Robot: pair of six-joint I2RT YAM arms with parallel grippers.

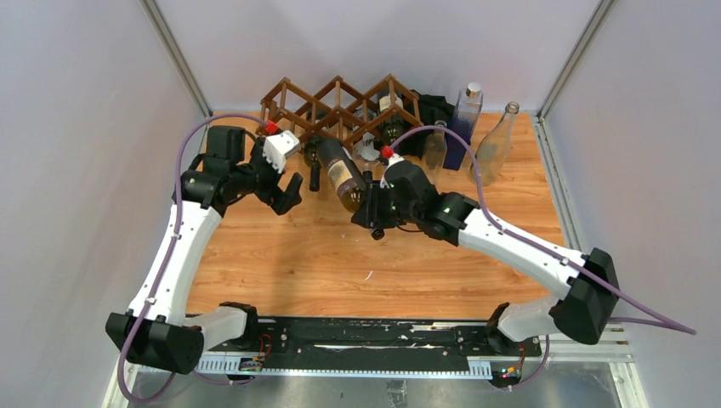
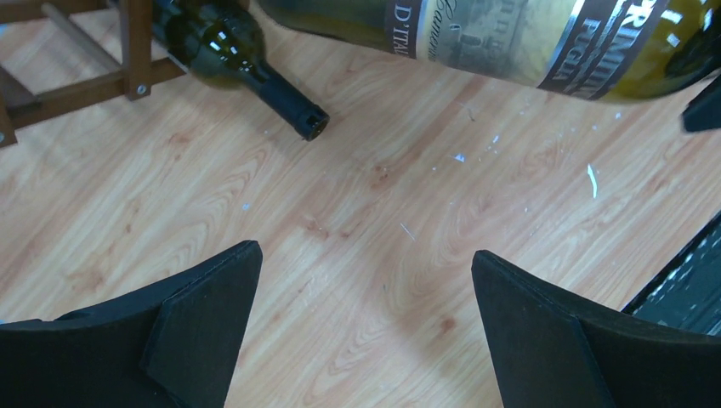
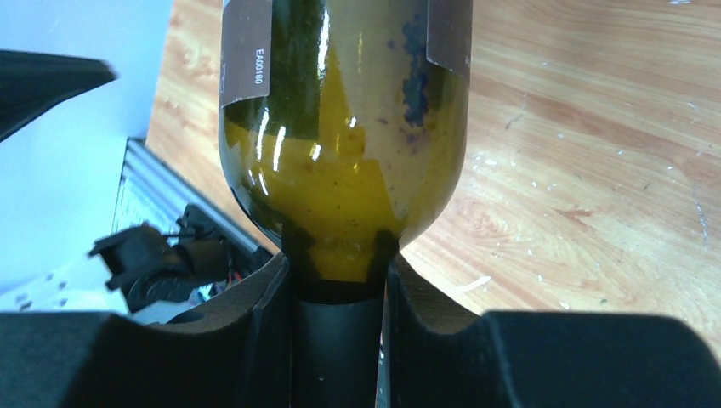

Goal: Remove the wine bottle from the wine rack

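1 wine bottle (image 1: 343, 177) is gripped at neck by R gripper (image 3: 338, 289), just in front of wine rack (image 1: 340, 102). L gripper (image 1: 287, 194) is held wide open. 2 dark bottles and 1 clear bottle (image 1: 314, 161) are lodged in rack cells; 3 other bottles (image 1: 497, 140) are stood beside.

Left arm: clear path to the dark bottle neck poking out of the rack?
Probably yes. The left fingers are open, with bare table between them and that neck. The bottle in the right fingers is close beside it.
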